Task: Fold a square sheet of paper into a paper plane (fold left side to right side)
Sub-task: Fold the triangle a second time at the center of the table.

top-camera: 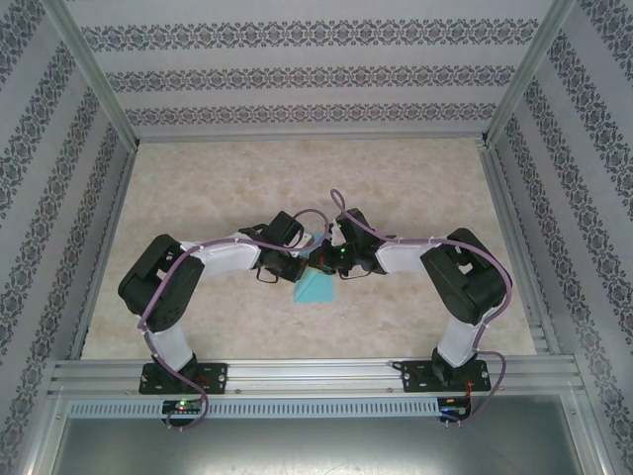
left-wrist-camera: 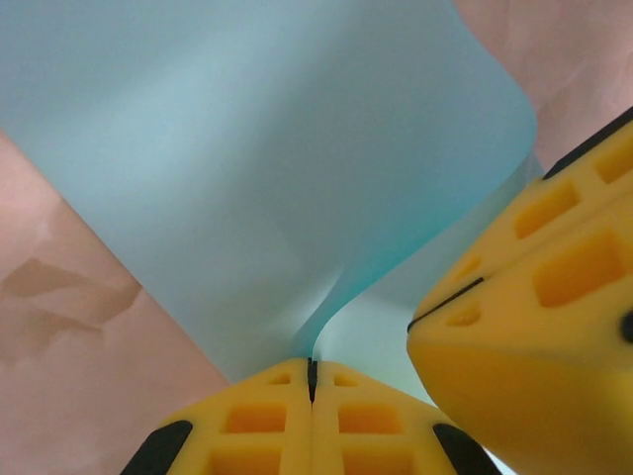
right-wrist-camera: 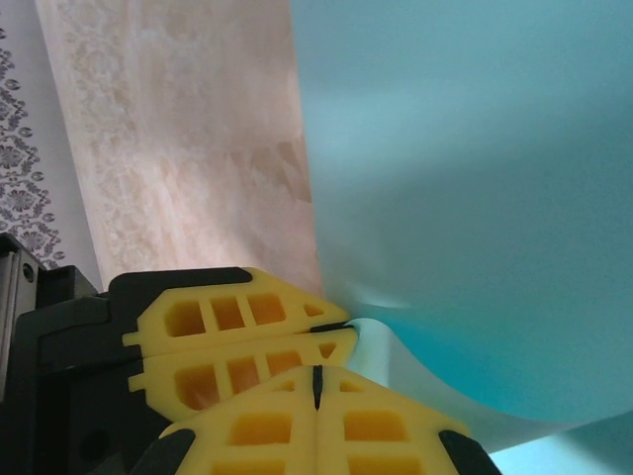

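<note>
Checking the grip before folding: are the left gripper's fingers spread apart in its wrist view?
No: the left gripper is shut tight, pinching an edge of the square sheet of paper.

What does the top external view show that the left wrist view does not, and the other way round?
The top external view adds the whole left arm and right arm, meeting mid-table, and the patterned walls. The left wrist view adds a close look: the left fingers shut on a raised curl of the sheet of paper, with the right fingers close beside. Both share the turquoise sheet and the marbled table beneath.
</note>
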Tool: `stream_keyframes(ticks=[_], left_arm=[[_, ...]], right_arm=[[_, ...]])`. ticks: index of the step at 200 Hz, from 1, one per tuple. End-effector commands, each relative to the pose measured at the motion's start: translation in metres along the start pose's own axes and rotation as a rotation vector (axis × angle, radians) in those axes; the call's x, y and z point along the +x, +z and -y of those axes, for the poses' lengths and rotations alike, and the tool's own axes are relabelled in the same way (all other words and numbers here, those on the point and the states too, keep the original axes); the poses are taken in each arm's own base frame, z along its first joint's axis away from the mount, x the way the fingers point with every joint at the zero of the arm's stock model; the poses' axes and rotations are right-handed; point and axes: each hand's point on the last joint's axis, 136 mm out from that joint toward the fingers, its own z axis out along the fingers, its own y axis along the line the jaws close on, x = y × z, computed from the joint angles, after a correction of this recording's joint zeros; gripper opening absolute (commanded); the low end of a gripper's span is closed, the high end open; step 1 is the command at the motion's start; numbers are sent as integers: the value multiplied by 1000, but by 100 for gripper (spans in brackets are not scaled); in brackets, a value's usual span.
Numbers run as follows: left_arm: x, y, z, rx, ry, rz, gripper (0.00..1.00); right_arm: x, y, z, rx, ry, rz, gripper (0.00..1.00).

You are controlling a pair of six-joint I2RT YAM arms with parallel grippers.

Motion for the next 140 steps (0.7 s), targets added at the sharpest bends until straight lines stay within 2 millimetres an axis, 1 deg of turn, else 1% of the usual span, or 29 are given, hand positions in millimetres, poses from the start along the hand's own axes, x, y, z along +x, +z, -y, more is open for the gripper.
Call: stream_keyframes(ticks=[1,49,140], left_arm=[[4,6,-4,-25,15,-23,0],[4,6,-2,-21,18,-24,0],[3,6,0,-21,23,-28,0]], right_arm=[[7,4,8,49,-12,-30,0],[12,3,25,120,-17,-39,0],[13,-4,46,202,-20,-38,0]])
